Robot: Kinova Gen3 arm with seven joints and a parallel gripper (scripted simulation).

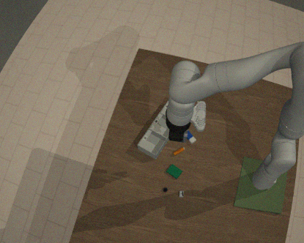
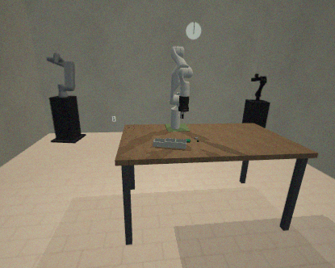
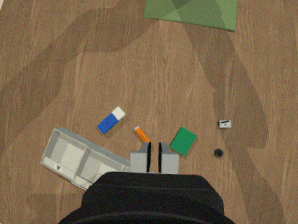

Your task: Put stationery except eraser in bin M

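Pencil sharpener (image 1: 181, 194) (image 2: 196, 138) (image 3: 224, 124) on the counter (image 1: 213, 157) (image 2: 231, 139) (image 3: 145, 65), outside the bins (image 1: 147, 153) (image 2: 170, 145) (image 3: 92, 144).
The end effector (image 1: 185, 137) (image 2: 182, 116) (image 3: 154, 152) is released, its fingers narrowly parted around nothing; lowered this narrow, it could knock the orange stick (image 1: 179, 151) (image 3: 142, 134) away, and unreadable letters invite a wrong bin. I count one sharpener, one stick, one eraser (image 1: 191, 137) (image 3: 111, 120), one green block (image 1: 173, 171) (image 2: 188, 140) (image 3: 183, 141), one black piece (image 1: 165, 189) (image 2: 198, 140) (image 3: 218, 153), three joined bins.

We're looking at small dark marks on the pale label panels of the grey divided bin (image 1: 146, 150) (image 2: 169, 145) (image 3: 64, 174), but we're making out no letter with certainty: they're showing too small and too blurred. We're reading no words, brands or numbers anywhere else.
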